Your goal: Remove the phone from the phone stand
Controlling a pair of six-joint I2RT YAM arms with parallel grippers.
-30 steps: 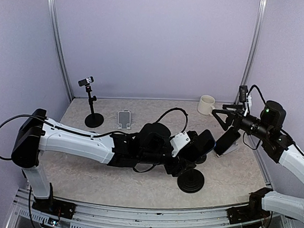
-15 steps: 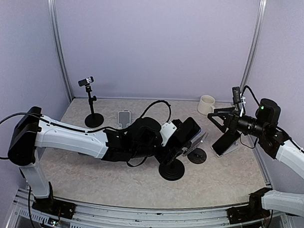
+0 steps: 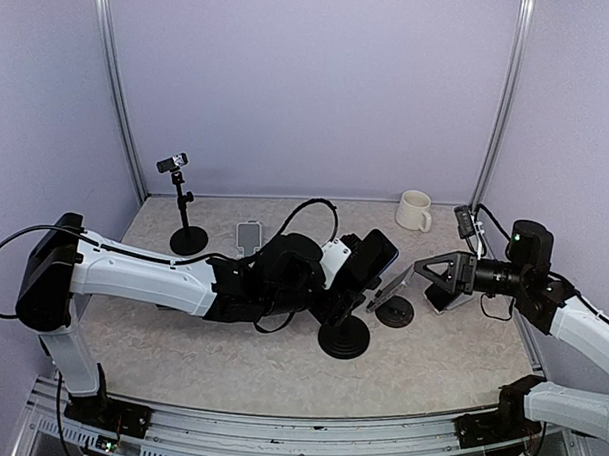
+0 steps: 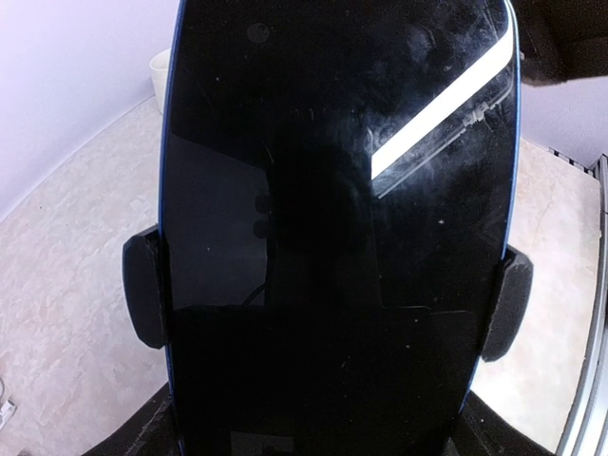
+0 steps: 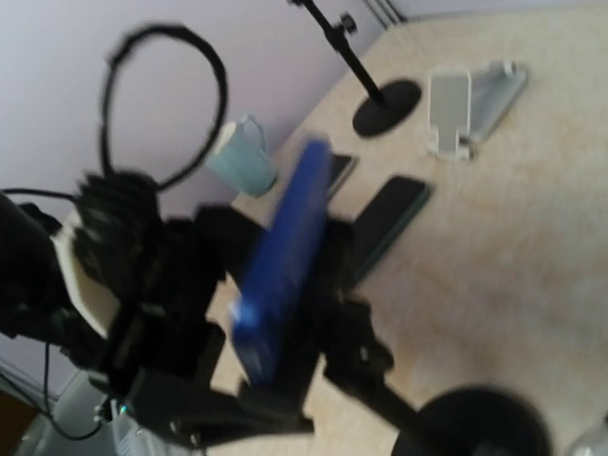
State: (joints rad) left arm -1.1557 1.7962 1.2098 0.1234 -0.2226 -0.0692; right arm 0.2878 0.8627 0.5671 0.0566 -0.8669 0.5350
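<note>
The phone [image 3: 371, 258] is black with a blue edge. It sits clamped in the black phone stand, whose round base [image 3: 344, 339] rests on the table. My left gripper [image 3: 344, 287] is shut on the phone's lower end. In the left wrist view the phone's screen [image 4: 337, 228] fills the frame between the stand's side clamps [image 4: 142, 290]. My right gripper [image 3: 430, 277] is open and empty, just right of the phone and pointing at it. The blurred right wrist view shows the phone's blue edge [image 5: 280, 252] close ahead.
A second black stand [image 3: 394, 309] with a tilted plate stands between the phone and my right gripper. A white cup [image 3: 414, 209] is at the back right. A small tripod [image 3: 187, 239] and a white holder [image 3: 248, 236] are at the back left.
My left arm has drawn the stand and phone to the left, then held still. My right gripper has dropped lower and swung left towards the phone.
</note>
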